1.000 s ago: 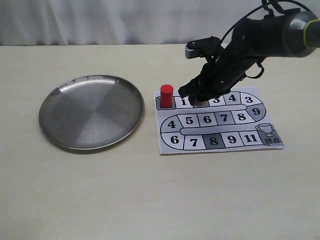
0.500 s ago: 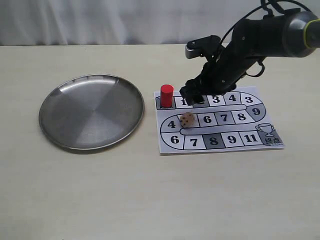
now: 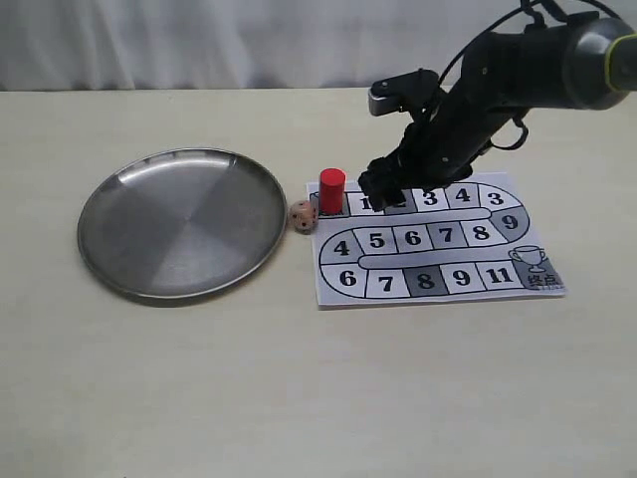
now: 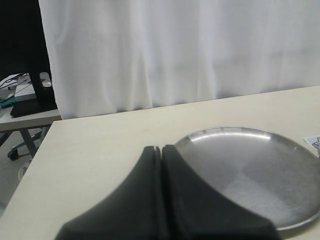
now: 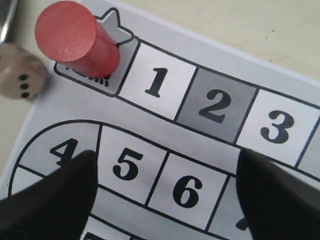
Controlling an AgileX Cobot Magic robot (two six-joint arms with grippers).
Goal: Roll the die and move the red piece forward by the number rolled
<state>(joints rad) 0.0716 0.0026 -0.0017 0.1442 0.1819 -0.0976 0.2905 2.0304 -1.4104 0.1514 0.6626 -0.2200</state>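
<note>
The tan die (image 3: 303, 216) lies on the table between the plate and the paper board's left edge; in the right wrist view the die (image 5: 20, 79) shows dark pips beside the red piece. That red piece (image 3: 331, 191) (image 5: 77, 38), a small cylinder, stands upright on the board's start square. My right gripper (image 3: 383, 195) (image 5: 165, 175) hovers open just above squares 1 and 2 with nothing between its fingers. In its wrist view, my left gripper (image 4: 161, 148) is shut and empty, near the plate's rim.
A round steel plate (image 3: 109, 199) (image 4: 300, 150) sits left of the paper board (image 3: 542, 267) (image 5: 150, 135), whose numbered track ends at a trophy square. A white curtain hangs behind the table. A dark stand and a side table (image 4: 30, 105) show past the table's edge.
The die left the right gripper, bounced over the board's square 5 and rolled left off the paper to rest beside the plate. The right gripper opened wider and is now closing.
</note>
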